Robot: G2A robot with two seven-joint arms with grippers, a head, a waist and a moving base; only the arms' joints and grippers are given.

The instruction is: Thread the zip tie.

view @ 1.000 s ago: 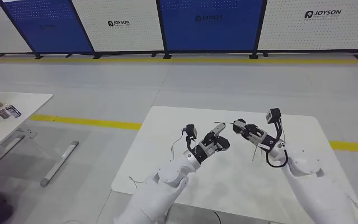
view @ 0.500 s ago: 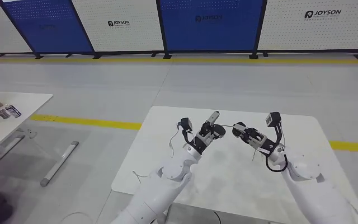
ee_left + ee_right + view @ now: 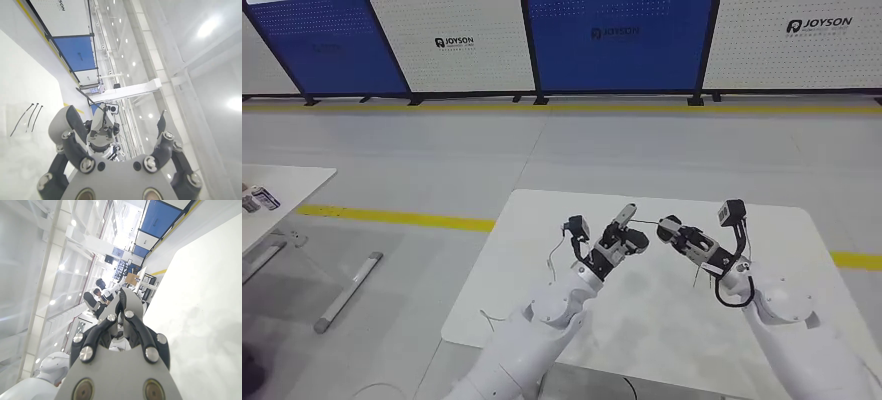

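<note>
Movement in the last second belongs almost wholly to the left arm. A moment ago its left tool hung lower and nearer the robot, under the line of the strap. Now it has come up level with the zip tie, easing back a touch from where it was half a second ago. The right arm has barely shifted.

The right tool is pressed together on the zip tie, which it holds up off the tabletop. The thin black strap sticks out straight toward the other arm. From the right wrist, that right tool shows its fingers closed tight against each other.

From the left wrist, the left tool stands spread wide and holds nothing. The right tool faces it, and the zip tie slants away past one of the spread fingers. The free end looks close to the left tool, but I can't tell whether it lies between the fingers.

To my eye the strap is unbent, with no loop formed, so the threading itself is not yet done. The left tool now looks placed to take the free tail, and I'd guess closing on it comes next. That end is thin, so a small misalignment could make the grip miss. Three spare ties lie side by side on the tabletop.
</note>
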